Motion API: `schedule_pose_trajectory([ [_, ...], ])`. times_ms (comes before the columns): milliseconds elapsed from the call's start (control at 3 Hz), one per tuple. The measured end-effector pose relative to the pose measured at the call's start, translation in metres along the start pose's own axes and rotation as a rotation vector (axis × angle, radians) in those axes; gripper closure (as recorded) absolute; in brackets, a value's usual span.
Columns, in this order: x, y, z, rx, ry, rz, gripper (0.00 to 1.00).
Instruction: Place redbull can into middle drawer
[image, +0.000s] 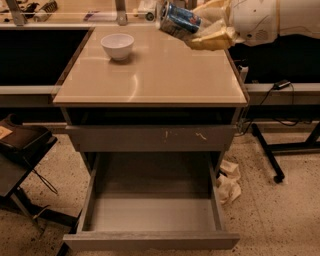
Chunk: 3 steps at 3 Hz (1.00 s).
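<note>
The redbull can (177, 20), blue and silver, is held tilted in the air above the back right of the tan cabinet top (150, 75). My gripper (196, 27) is shut on it, with its yellowish fingers (212, 36) around the can's right end and the white arm reaching in from the upper right. The middle drawer (150, 212) is pulled out wide open below, with a bare grey floor and a plain front panel. Above it is the shut grey drawer front with pale scratch marks (150, 137).
A white bowl (117, 46) stands at the back left of the cabinet top. Crumpled paper (227, 182) lies on the floor right of the drawer. A black chair (20, 147) is at the left and a black stand leg (267, 152) at the right.
</note>
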<state>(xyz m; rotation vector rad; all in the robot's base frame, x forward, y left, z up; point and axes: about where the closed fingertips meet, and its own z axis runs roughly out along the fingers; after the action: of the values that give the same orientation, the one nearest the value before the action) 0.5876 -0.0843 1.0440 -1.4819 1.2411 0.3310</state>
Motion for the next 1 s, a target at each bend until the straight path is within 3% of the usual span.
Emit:
schedule_pose_trajectory([
  [333, -0.038, 0.027, -0.014, 0.008, 0.011, -0.02, 1.0],
  [667, -0.038, 0.027, -0.013, 0.007, 0.012, -0.021, 1.0],
  [1000, -0.016, 0.048, 0.017, -0.032, 0.036, -0.029, 1.0],
])
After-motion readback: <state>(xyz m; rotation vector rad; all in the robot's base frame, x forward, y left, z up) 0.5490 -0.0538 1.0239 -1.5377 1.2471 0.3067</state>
